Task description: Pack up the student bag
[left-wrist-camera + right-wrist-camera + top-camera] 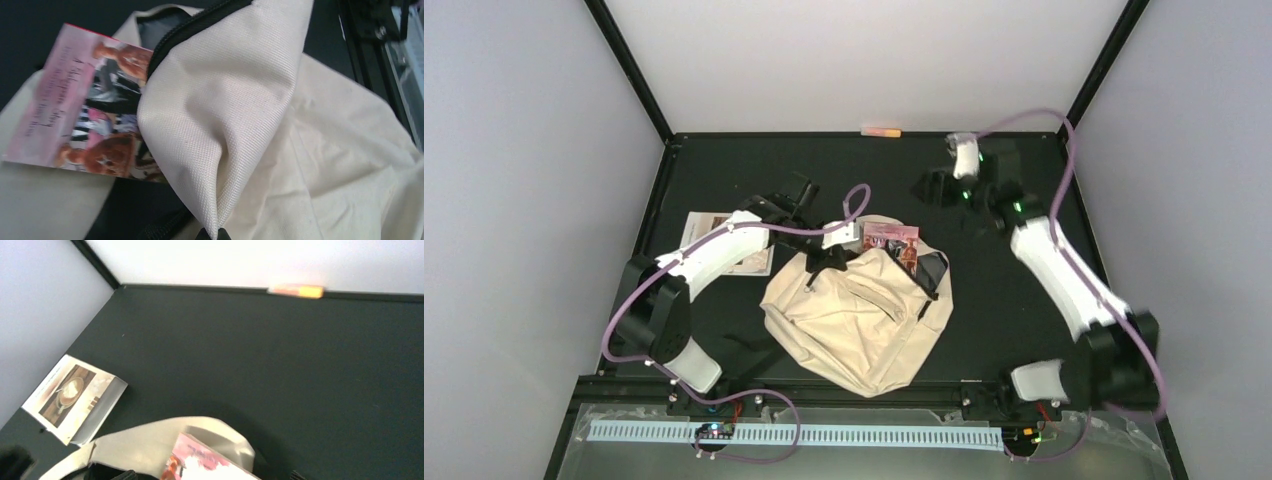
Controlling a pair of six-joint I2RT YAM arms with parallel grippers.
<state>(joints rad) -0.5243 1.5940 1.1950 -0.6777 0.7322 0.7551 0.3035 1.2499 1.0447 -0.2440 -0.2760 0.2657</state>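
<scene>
Left gripper (832, 258), seen from the top camera, is clamped shut on the upper rim of the student bag (864, 320). The bag lies slumped on the dark table (984, 330) between the two arm bases, its mouth turned toward the far wall. The pinch seems meant to lift the rim and hold the mouth open, since a pink picture book (891, 240) sticks partway out of that opening. The left arm arcs out from its base, elbow swung to the left, then bends back inward to the bag. The right arm stretches up the right side, wrist folded toward the middle. The right gripper (936, 188) hangs well apart from the bag with nothing in it, though whether its jaws are spread cannot be told. A coffee-cover booklet (704, 228) lies flat beside the bag, partly under the left arm, and an orange stick (881, 130) (perhaps a marker) rests at the far wall.

From the left wrist, a taut fold of cream fabric runs straight down into the fingertips, and the dark zipper (200, 22) curves over the book's cover.

From the right wrist, the book's corner and the bag's rim sit at the bottom edge, and its own fingers do not show clearly. Booklet and stick lie outside the bag, so the packing looks only partly done.
</scene>
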